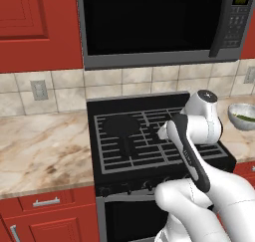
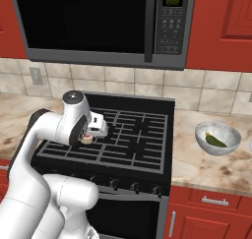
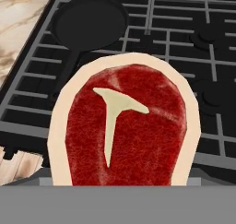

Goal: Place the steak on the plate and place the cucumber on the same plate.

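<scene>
Steak [image 3: 124,126] hangs clamped in the end effector [image 2: 87,138] above the stove; cucumber [image 2: 214,140] waits far right in its bowl [image 2: 218,137]. Neither is plated yet.

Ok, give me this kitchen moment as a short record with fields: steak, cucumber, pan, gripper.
steak: held up close before the hand camera, above the stove grates
cucumber: lying in the grey bowl on the counter right of the stove
pan: black skillet, empty, on the stove's left burner
gripper: fingertips hidden behind the steak; apparently shut on it
plate: not seen
</scene>
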